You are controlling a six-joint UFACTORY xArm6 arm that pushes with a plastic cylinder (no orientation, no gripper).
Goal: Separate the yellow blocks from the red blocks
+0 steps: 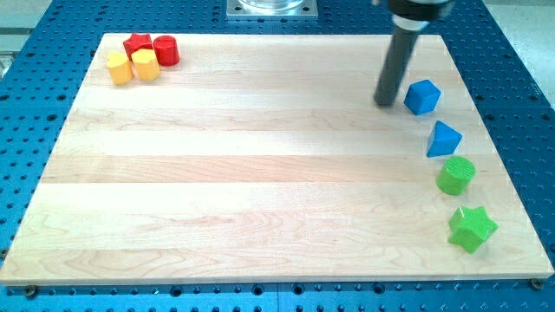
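Observation:
Two red and two yellow blocks cluster at the board's top-left corner. A red star-shaped block (136, 45) and a red cylinder (166, 50) sit at the top. A yellow block (119, 67) and a yellow hexagonal block (146, 64) sit just below, touching them. My tip (386, 101) is far to the view's right, just left of a blue cube (422, 96), well away from the red and yellow blocks.
Down the board's right side lie a blue triangular block (444, 139), a green cylinder (456, 175) and a green star (472, 228). The wooden board (260, 173) lies on a blue perforated table. A metal mount (271, 8) shows at the view's top.

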